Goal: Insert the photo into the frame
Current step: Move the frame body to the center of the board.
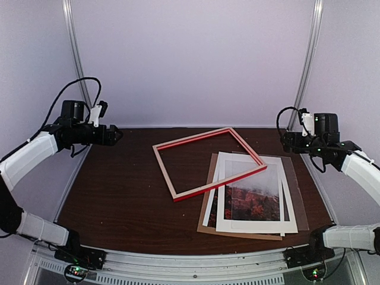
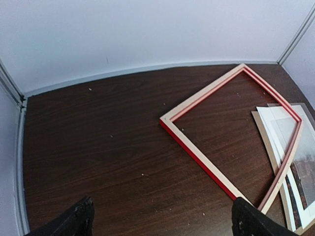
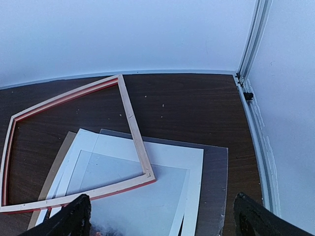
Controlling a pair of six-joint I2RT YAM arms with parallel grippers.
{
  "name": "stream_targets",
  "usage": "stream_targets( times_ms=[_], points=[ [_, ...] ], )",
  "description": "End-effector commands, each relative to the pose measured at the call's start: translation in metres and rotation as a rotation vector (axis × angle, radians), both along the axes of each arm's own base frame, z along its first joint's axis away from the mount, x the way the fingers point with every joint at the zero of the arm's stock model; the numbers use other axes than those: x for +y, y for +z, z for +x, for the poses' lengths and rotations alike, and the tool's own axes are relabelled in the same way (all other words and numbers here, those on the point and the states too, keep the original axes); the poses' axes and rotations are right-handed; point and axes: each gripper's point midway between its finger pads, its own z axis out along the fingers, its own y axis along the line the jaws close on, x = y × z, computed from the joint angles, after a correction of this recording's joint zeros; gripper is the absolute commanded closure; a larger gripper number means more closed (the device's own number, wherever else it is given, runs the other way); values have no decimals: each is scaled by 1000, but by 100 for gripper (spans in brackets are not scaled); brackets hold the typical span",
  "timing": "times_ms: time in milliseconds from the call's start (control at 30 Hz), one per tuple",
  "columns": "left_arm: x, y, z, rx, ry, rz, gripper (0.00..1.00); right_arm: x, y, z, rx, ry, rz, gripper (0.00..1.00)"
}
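The frame (image 1: 193, 138) lies flat mid-table, pale wood side up with red outer edges, and its right corner rests on a stack of sheets. In that stack the photo (image 1: 252, 202), red-orange land under a misty sky, shows through a white mat (image 1: 256, 226). My left gripper (image 1: 116, 135) hovers high at the far left, open and empty, well away from the frame (image 2: 202, 155). My right gripper (image 1: 284, 141) hovers high at the far right, open and empty. Its wrist view looks down on the frame's corner (image 3: 133, 123) and the photo (image 3: 142, 201).
A brown backing board (image 1: 205, 218) sticks out under the stack on the left. A clear sheet (image 1: 298, 199) sticks out on the right. White walls and metal rails (image 3: 253, 123) close in the dark wood table (image 1: 119, 196).
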Motion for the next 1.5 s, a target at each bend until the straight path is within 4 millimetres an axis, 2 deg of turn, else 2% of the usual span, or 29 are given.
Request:
stream_targets(
  times_ms=[0, 167, 300, 433, 533, 767, 933, 1100, 1300, 1467],
  points=[
    [-24, -24, 5, 152, -123, -14, 2, 9, -7, 3, 25, 19, 38, 0],
    [-44, -45, 35, 263, -178, 28, 2, 13, -13, 6, 39, 26, 56, 0],
    [-69, -63, 58, 305, -237, 102, 2, 17, -18, 9, 48, 35, 72, 0],
    [-88, -89, 84, 354, -297, 188, 3, 18, -22, 9, 61, 40, 70, 0],
    [-101, -105, 102, 380, -338, 206, 6, 18, -25, 8, 69, 40, 67, 0],
    [-127, -141, 139, 377, -403, 300, 5, 21, -33, 9, 88, 45, 77, 0],
    [-135, -177, 162, 379, -413, 341, 5, 25, -39, 11, 105, 53, 95, 0],
    [-140, -197, 180, 359, -424, 366, 9, 26, -48, 10, 128, 53, 96, 0],
    [-141, -215, 187, 358, -427, 376, 22, 27, -61, 9, 159, 53, 94, 0],
    [-134, -225, 186, 380, -405, 405, 31, 29, -69, 11, 179, 54, 102, 0]
  ],
)
